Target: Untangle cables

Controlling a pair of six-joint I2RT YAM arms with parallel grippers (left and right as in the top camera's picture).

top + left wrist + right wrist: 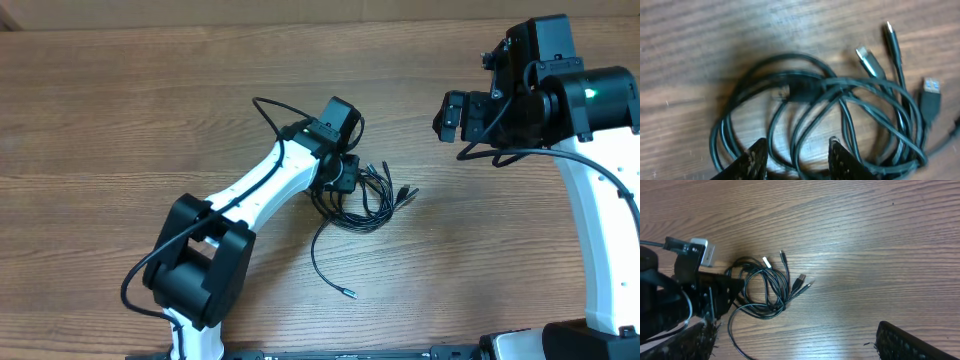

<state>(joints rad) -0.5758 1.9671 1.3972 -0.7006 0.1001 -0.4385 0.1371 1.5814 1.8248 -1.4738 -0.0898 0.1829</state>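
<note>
Cables (805, 92) coiled; left pincer (797, 145) spread in wrist view, hidden overhead.

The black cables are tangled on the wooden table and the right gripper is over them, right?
Not quite: the left gripper is over the tangled cables on the wooden table. The overhead view shows the right gripper off to the side.
</note>
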